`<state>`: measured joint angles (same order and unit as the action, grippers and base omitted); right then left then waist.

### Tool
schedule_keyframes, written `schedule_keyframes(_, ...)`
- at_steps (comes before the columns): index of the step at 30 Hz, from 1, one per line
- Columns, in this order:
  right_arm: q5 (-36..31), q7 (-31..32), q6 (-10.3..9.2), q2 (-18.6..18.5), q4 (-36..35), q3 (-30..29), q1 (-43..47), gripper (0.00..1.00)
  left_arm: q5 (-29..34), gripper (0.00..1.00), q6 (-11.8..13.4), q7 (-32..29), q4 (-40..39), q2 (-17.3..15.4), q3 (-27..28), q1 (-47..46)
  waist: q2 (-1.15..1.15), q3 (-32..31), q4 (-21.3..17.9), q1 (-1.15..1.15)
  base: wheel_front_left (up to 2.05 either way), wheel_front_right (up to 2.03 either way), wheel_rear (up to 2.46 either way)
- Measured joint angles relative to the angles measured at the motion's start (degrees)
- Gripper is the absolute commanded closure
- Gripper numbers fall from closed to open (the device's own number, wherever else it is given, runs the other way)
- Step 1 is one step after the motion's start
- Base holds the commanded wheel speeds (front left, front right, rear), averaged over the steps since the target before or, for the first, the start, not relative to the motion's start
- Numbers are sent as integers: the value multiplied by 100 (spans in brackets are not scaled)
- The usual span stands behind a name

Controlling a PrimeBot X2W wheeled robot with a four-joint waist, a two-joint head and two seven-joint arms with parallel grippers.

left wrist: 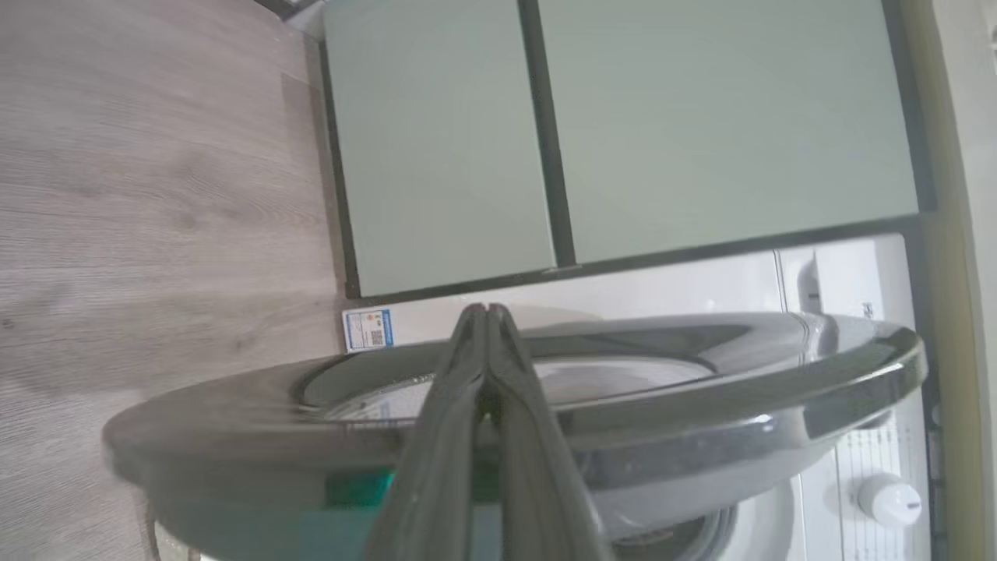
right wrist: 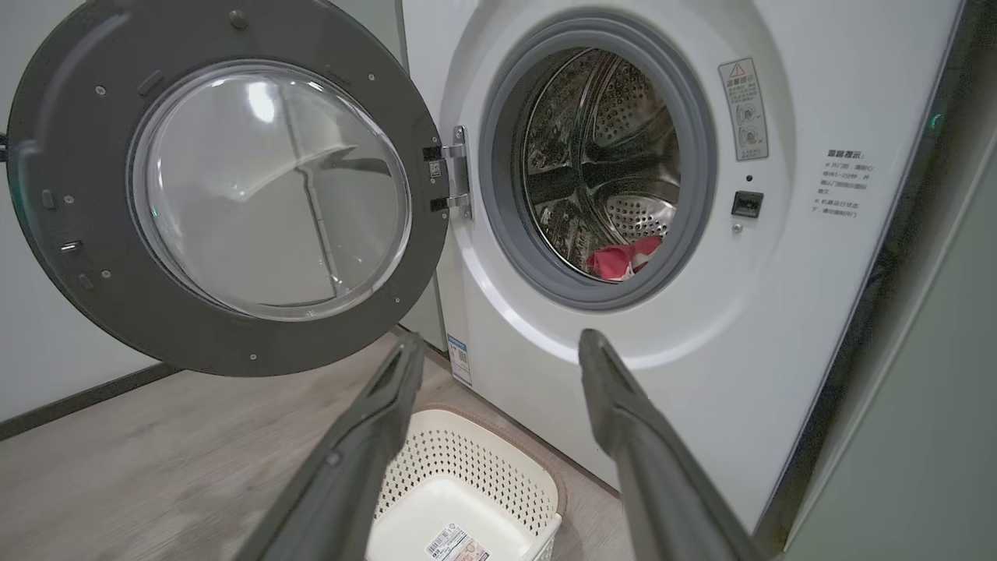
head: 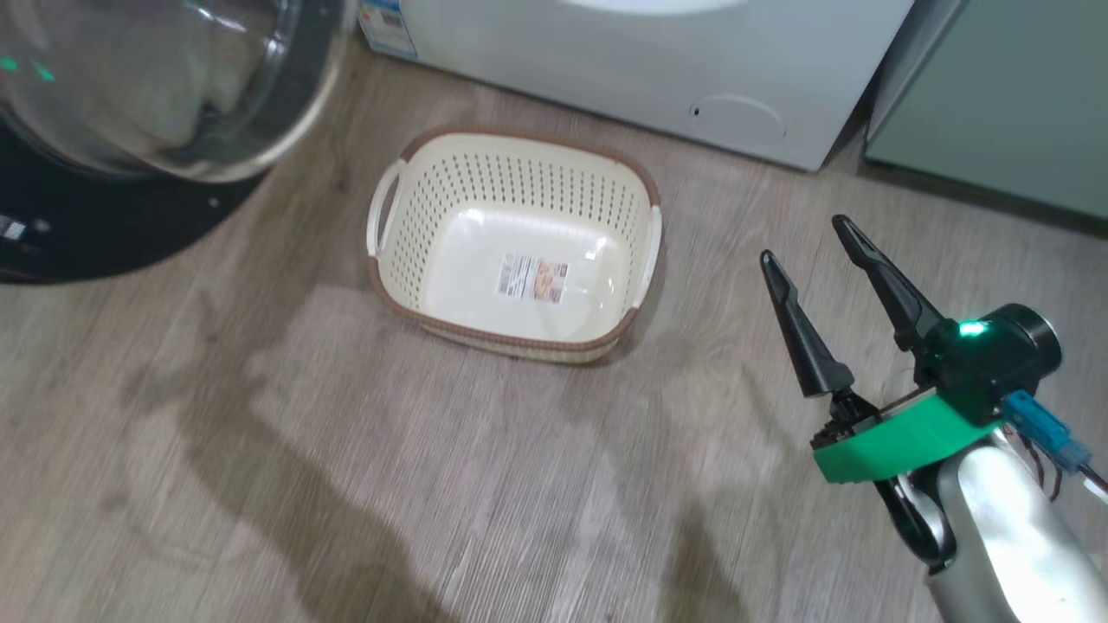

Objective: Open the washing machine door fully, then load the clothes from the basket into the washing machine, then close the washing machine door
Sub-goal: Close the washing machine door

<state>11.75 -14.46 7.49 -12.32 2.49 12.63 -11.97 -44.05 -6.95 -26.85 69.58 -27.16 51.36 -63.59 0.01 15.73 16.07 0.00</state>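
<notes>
Head view: right gripper (head: 803, 239) at 4 o'clock, fingers spread wide, holding nothing; basket (head: 519, 182) at centre.
Left wrist view: left gripper (left wrist: 487, 312) pressed shut, tips before washing machine door (left wrist: 779, 389) rim, contact unclear.
Right wrist view: clothes (right wrist: 619, 259) inside washing machine (right wrist: 701, 374) drum, toward 3 o'clock; door open at 10.

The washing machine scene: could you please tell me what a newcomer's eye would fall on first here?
The washing machine door hangs wide open, left of the drum opening in the right wrist view, with red clothes lying at the bottom of the drum. On the wooden floor before the washing machine the basket stands empty but for its label. The right gripper hovers to the basket's right, fingers spread.
</notes>
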Motion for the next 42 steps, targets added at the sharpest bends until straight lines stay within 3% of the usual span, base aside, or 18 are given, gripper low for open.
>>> schedule_keyframes(13, 1, 0, 0, 314, 126, -26, 355, 0, -890, 100, -2, -1820, -1594, 864, -957, 1213, 0, -617, -14, 0, 0, 0, 0)
schedule_keyframes(22, 1, 0, 0, 357, 134, -62, 583, 0, -1529, 100, -2, -2566, -2697, 1360, -1485, 1843, 0, -893, -92, 0, 0, 0, 0)
schedule_keyframes(42, 0, 0, 0, 487, 119, -144, 577, 0, -2065, 100, -44, -3064, -3672, 2428, -2315, 2603, 0, -790, -788, 0, 0, 0, 0)
